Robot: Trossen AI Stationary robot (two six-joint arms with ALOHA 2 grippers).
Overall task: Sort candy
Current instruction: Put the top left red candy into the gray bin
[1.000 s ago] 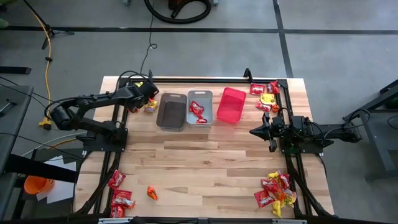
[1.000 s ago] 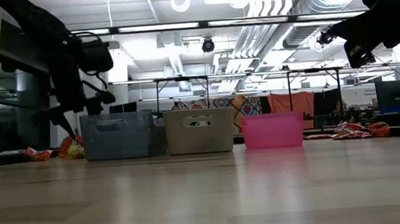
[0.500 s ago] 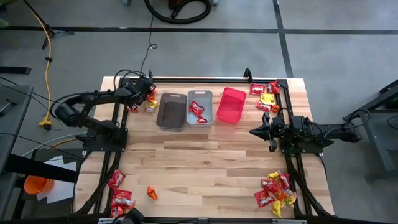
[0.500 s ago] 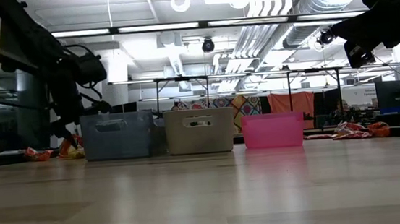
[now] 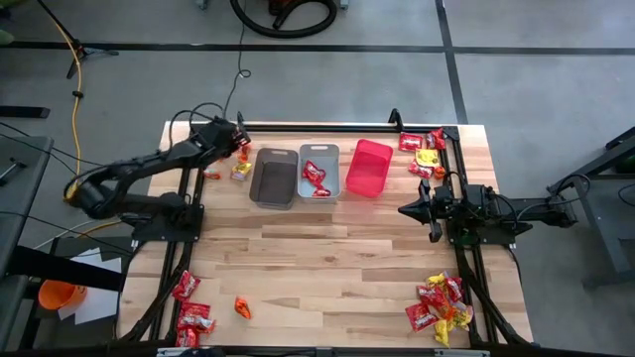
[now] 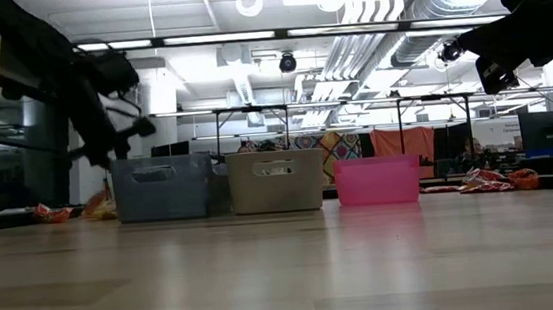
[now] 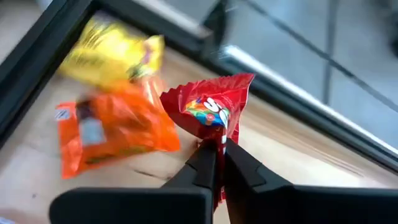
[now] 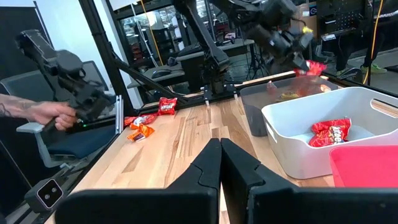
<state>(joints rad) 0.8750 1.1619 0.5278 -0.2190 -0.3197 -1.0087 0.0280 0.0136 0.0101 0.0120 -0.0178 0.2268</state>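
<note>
My left gripper (image 5: 239, 144) is at the table's far left, raised beside the dark bin (image 5: 275, 177), and shut on a red candy packet (image 7: 214, 112); the packet also shows in the right wrist view (image 8: 315, 67). A yellow candy (image 7: 115, 53) and an orange candy (image 7: 112, 127) lie on the table under it. The grey bin (image 5: 319, 171) holds red candy (image 5: 316, 178). The pink bin (image 5: 368, 167) stands to its right. My right gripper (image 5: 407, 210) waits at the right, shut and empty, above the table. My left gripper pinches the red packet by its crimped lower edge (image 7: 219, 140) between its two fingertips (image 7: 208, 163). The packet stands out beyond the fingertips, lifted clear of the table and of the candies below.
Candy piles lie at the far right corner (image 5: 423, 151), the near right corner (image 5: 441, 305) and the near left corner (image 5: 189, 309), with one orange candy (image 5: 241, 307) apart. A person's hand (image 8: 46, 113) holds a device beyond the table's near edge. The table's middle is bare wood.
My left gripper has risen from the table beside the dark bin and gone a little toward the far edge, now shut. The red packet has come up with it, clear of the table. The yellow and orange candies have stayed where they were.
</note>
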